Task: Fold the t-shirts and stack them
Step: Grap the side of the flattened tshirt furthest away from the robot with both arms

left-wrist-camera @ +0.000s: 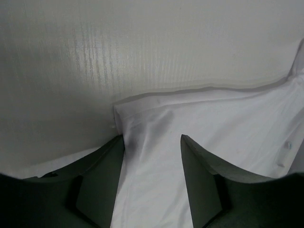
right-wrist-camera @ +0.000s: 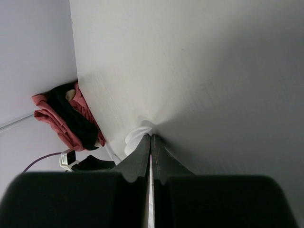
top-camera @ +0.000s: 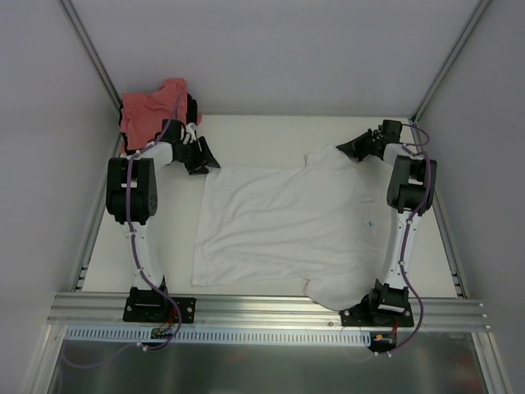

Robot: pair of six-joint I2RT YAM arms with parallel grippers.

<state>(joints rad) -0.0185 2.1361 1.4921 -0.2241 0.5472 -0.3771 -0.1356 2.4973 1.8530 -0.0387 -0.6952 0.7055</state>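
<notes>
While lying spread flat and wrinkled across the middle of the table, the white t-shirt is resting its far left corner between the parted fingers of the left gripper, and the right gripper, pressed together, is pinching its far right sleeve

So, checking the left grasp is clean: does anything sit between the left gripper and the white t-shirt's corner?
Nothing visible. The left gripper straddles the white t-shirt corner with open jaws, only table beside it.

White walls, alu frame rails round cream table.
</notes>
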